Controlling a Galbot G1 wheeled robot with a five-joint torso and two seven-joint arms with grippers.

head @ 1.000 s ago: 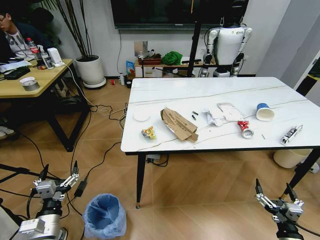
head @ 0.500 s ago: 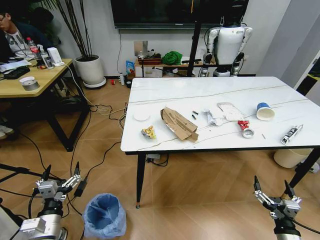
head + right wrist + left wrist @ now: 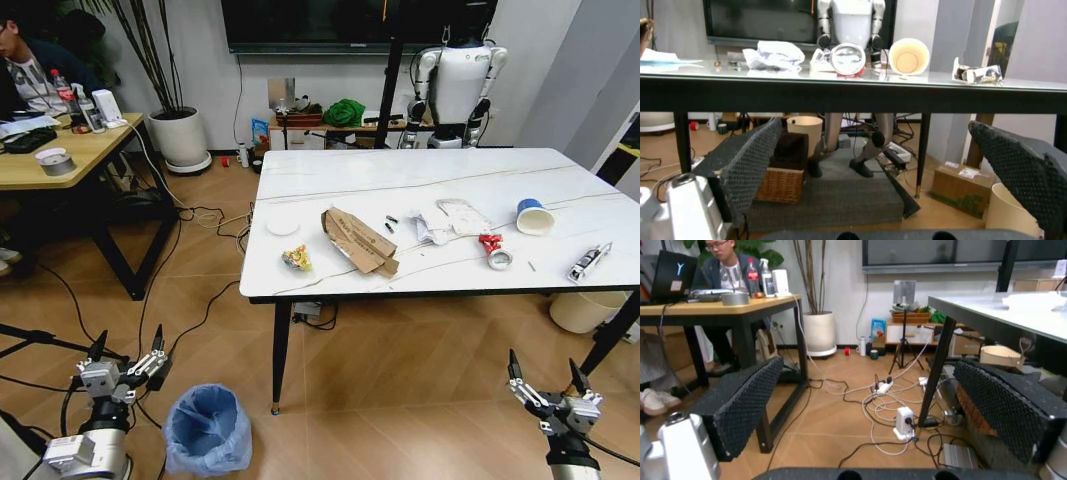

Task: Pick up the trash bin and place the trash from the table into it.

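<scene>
Standing just beside the spread left claw point(image 3: 127, 356): the trash bin point(image 3: 207, 430), seemingly untouched.

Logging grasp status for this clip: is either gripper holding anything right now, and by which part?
Nothing is held. The left gripper and right gripper are both open and low; the trash bin stands untouched on the floor.

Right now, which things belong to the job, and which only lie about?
Job: trash bin; table; cardboard, yellow wrapper, paper cup, crushed red can.
Lying about: wooden desk, plant pot, cream bin, floor cables.
</scene>
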